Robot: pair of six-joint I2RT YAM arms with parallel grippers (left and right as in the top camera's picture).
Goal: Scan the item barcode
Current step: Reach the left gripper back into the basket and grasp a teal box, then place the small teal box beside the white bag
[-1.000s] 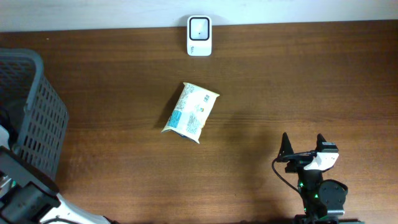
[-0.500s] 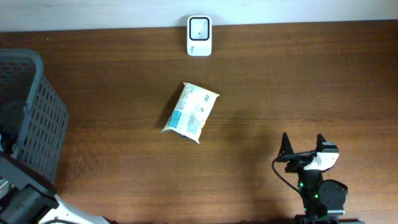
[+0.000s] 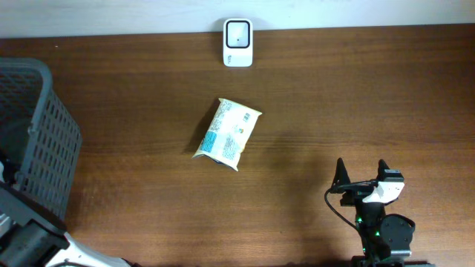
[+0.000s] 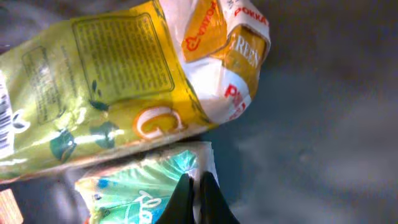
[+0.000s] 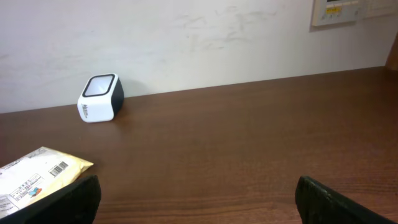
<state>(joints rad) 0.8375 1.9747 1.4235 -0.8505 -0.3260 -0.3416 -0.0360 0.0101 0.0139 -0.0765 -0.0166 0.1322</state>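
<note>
The left gripper (image 4: 196,185) is pressed together at the edge of a green packet (image 4: 140,183), apparently inside the basket (image 3: 44,141), likely picking an item to scan. The right gripper (image 3: 361,173) sits spread, facing the scanner (image 3: 238,43).

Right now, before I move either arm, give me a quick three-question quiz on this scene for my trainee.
1. True or false: the white packet touches the barcode scanner.
2. Pick one. The right end effector is: A) open and empty, B) shut on the packet, C) shut on the scanner.
3. Short answer: in the right wrist view, what printed mark on the packet faces up?

Key
1. False. They lie apart, with bare wood between them.
2. A.
3. A barcode.
</note>
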